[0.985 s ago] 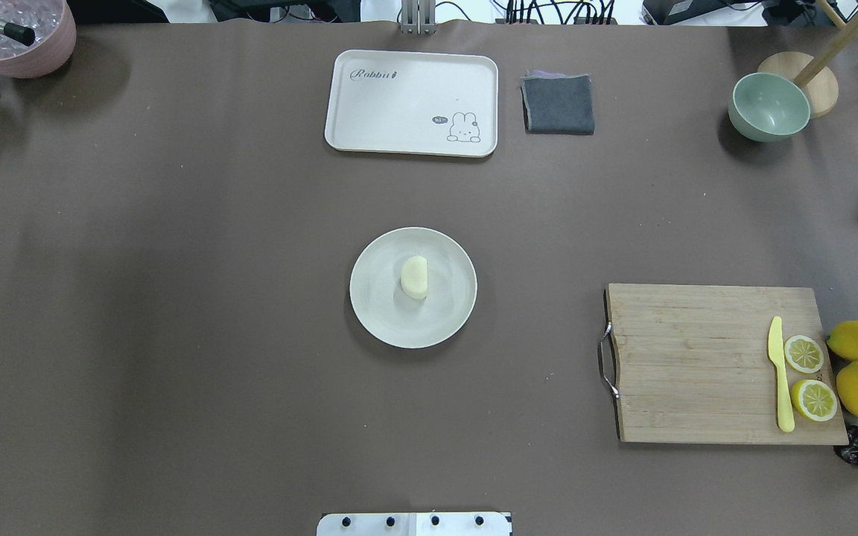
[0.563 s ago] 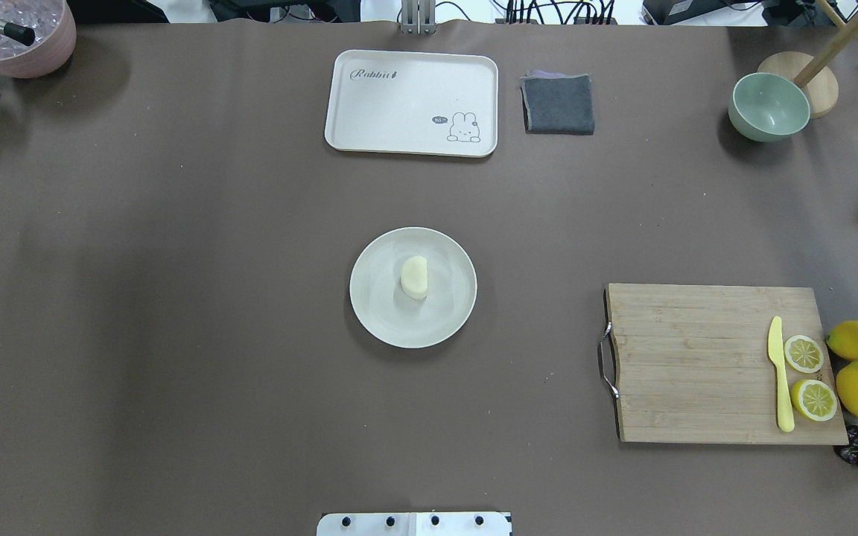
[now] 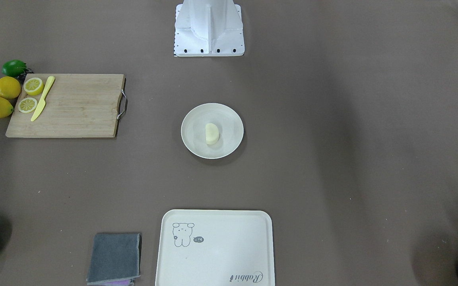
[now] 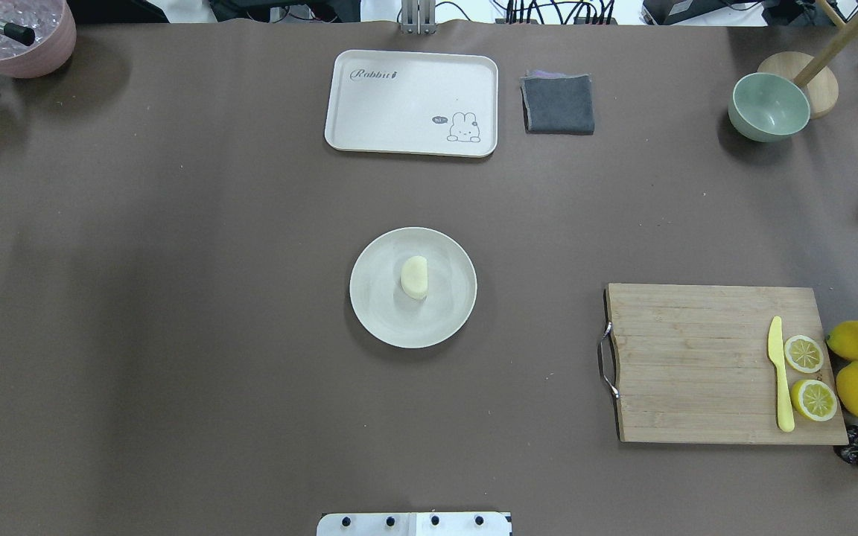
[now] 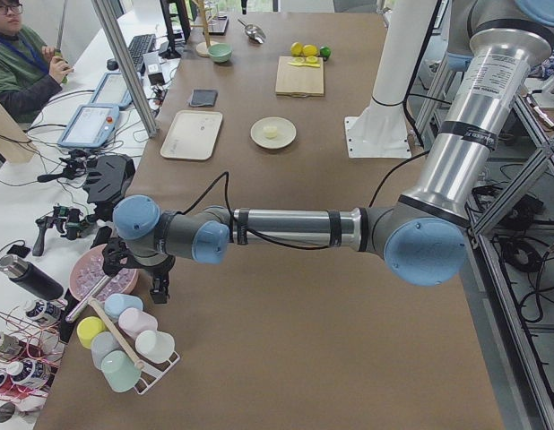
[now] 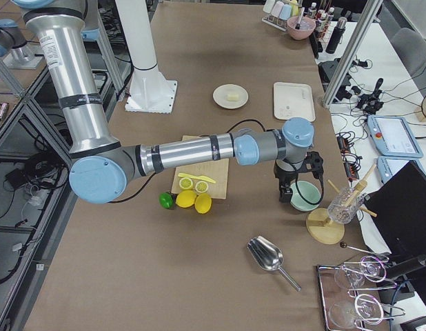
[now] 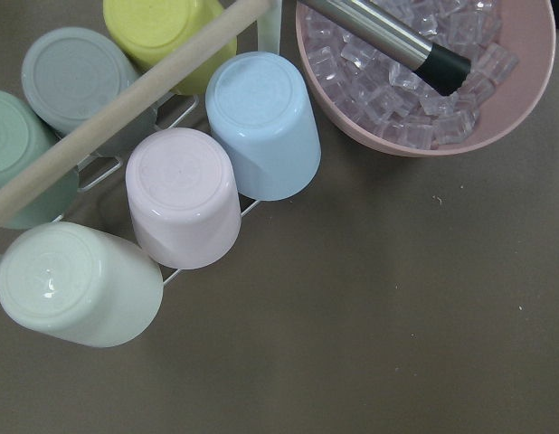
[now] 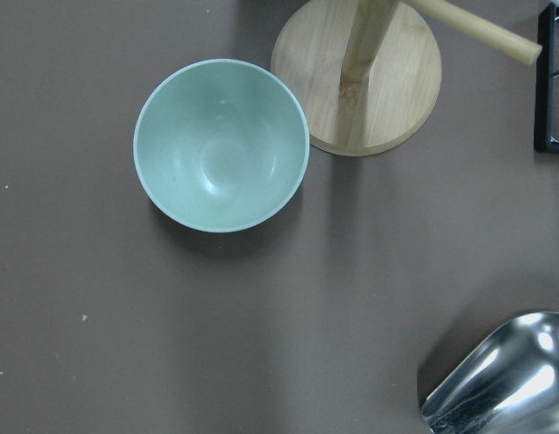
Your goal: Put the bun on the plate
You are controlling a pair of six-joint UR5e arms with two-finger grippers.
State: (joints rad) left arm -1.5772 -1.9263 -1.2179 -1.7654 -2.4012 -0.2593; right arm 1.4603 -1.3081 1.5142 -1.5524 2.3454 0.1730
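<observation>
Brown table cover [image 4: 176, 298] unchanged since a second ago — small pale cream-yellow bun [image 4: 414, 277] sits mid round off-white plate [image 4: 377, 316], task looks done; left gripper [image 5: 158, 291] and right gripper [image 6: 285, 196] parked far from plate, both fully open.

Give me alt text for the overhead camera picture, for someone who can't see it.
A pale bun lies on a round off-white plate at centre. Beyond it sit a cream tray and a folded grey cloth; at right, a wooden cutting board holds a yellow knife and two lemon slices.
</observation>
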